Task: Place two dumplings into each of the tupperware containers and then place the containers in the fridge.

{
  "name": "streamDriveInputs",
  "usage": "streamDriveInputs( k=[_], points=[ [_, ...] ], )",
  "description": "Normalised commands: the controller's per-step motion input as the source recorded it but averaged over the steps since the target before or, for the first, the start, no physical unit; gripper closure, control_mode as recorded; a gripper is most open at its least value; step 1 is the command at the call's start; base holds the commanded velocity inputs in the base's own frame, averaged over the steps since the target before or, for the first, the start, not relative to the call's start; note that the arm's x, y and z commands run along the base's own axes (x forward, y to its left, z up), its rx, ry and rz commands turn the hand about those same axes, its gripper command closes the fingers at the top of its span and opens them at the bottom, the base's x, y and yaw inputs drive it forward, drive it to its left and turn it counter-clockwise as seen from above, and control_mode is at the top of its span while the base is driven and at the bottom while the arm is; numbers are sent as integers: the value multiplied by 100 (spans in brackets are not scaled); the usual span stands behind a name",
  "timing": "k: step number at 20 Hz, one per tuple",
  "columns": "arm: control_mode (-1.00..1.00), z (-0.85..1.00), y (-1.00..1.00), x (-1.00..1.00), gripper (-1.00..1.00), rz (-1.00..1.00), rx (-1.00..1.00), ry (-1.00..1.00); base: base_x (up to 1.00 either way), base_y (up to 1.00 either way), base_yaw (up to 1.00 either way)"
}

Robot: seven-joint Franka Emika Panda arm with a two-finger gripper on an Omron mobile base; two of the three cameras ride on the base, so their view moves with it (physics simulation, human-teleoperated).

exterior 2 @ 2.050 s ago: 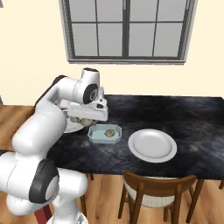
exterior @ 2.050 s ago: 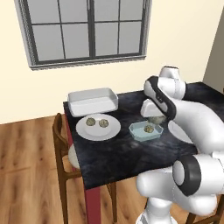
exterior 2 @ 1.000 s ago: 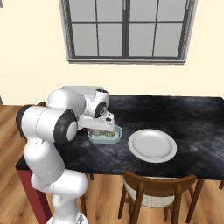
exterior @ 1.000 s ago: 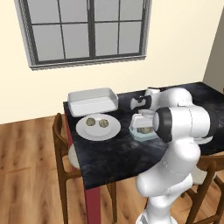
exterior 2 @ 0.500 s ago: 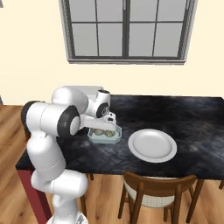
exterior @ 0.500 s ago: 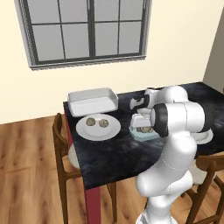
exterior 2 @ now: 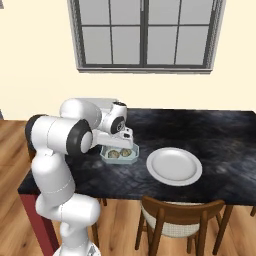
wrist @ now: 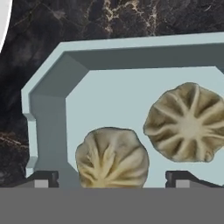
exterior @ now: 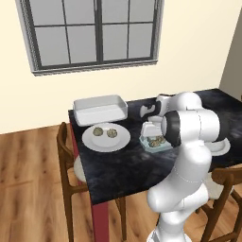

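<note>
I've lowered the gripper (wrist: 112, 179), fingers apart, over the blue container (wrist: 46, 113) (two dumplings (wrist: 113, 157) inside); white one next.

My arm is covering part of the pale blue container (exterior: 156, 144) in the left base view. In the hand view its rim (wrist: 48, 65) is running off the right edge, and the nearer dumpling (wrist: 111, 157) is getting cut off below.
</note>
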Motion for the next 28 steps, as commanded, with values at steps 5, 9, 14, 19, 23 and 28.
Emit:
streamDriveInputs(
  k=[5,9,14,19,23,28],
  points=[
    [-100,9,20,-16,-100,0,-1,-2,0,0,0],
    [-100,6,71,-33,-100,0,-6,-6,0,0,0],
    [-100,-4,46,-3,-100,0,-2,-5,0,0,0],
    [-100,-3,0,21,-100,-1,0,-5,0,0,0],
    [-100,-16,0,26,-100,0,0,-2,0,0,0],
    [-100,-28,2,5,-100,0,0,0,0,0,0]
  ],
)
